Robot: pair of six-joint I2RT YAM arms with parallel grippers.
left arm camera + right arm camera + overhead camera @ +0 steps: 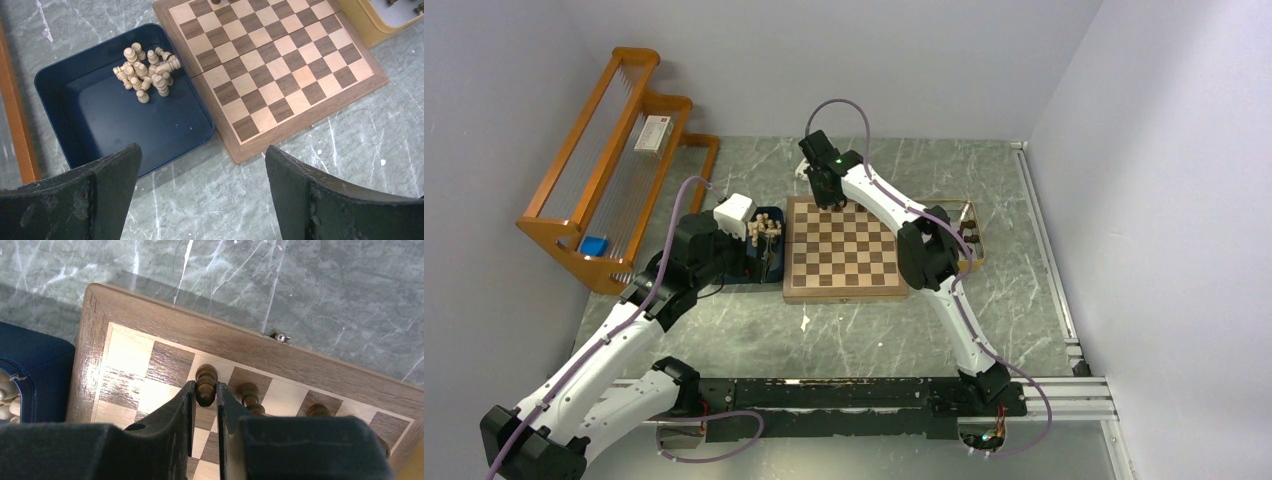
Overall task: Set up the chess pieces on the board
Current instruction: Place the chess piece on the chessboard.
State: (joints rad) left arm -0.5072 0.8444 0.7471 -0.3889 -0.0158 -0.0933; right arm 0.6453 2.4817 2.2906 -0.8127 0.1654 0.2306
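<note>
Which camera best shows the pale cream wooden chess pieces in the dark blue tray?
The left wrist view: the pale cream wooden chess pieces lie unobstructed in the dark blue tray. The top view shows them tiny; the right wrist view catches only a few at its left edge.

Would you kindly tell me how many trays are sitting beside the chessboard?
2. The dark blue tray lies beside the chessboard's left edge and holds the pale chess pieces. The yellow tray lies at the board's right edge, only partly in view.
</note>
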